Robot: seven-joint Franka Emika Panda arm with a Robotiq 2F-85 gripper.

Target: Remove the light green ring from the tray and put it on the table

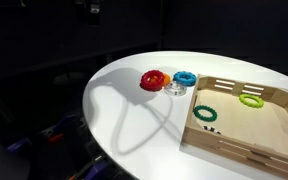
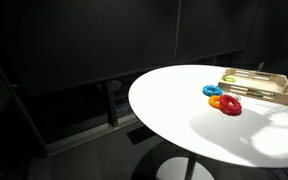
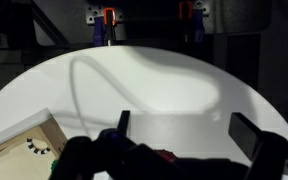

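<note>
Stood at approach step: black claw (image 3: pixel 189 135) gaping wide, empty, over round white counter (image 3: pixel 154 80); small lime plastic ring (image 1: pixel 251 100) lying inside shallow light-wood tray (image 1: pixel 234 151). Needed next, probably: move across to above it.

On the table (image 2: pixel 184 125), a blue ring (image 2: pixel 212 90) and a red ring (image 2: pixel 230 106) (close together) lie just beside the tray (image 2: pixel 264 95).

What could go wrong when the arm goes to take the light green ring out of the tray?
A darker green ring lies in the same shallow light-wood tray as the small lime plastic ring; the wrong one might be grasped.
The lime ring seems close to a tray wall, so the open gripper might strike it.
A red ring and a blue ring crowd the round white table beside the tray.
</note>
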